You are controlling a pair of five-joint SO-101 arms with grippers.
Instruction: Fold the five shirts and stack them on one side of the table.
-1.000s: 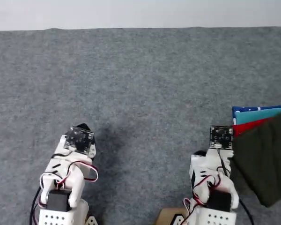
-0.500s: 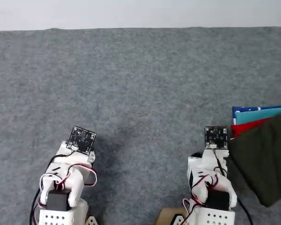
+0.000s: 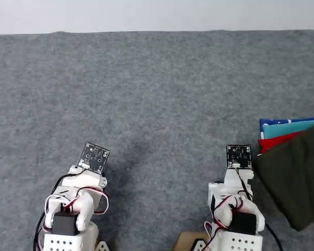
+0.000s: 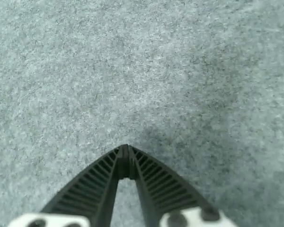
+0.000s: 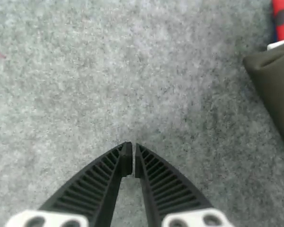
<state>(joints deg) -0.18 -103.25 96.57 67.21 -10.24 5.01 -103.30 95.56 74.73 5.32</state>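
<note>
A stack of folded shirts lies at the table's right edge. A dark olive shirt (image 3: 294,178) is on top, skewed, over a red shirt (image 3: 275,141), a teal shirt (image 3: 290,128) and a dark blue shirt (image 3: 282,121). The olive shirt (image 5: 274,80) and a bit of the red shirt (image 5: 283,16) show in the right wrist view. My right gripper (image 5: 133,160) hangs shut and empty above bare felt just left of the stack. My left gripper (image 4: 127,162) is shut with nothing in it, over bare felt at the front left.
Grey felt (image 3: 157,94) covers the whole table up to a pale wall at the back. Both arm bases (image 3: 68,230) (image 3: 235,227) stand at the front edge, and a brown corner (image 3: 187,242) pokes out beside the right base.
Both arms have drawn back toward their bases at the front edge. The shirt stack has not moved.
</note>
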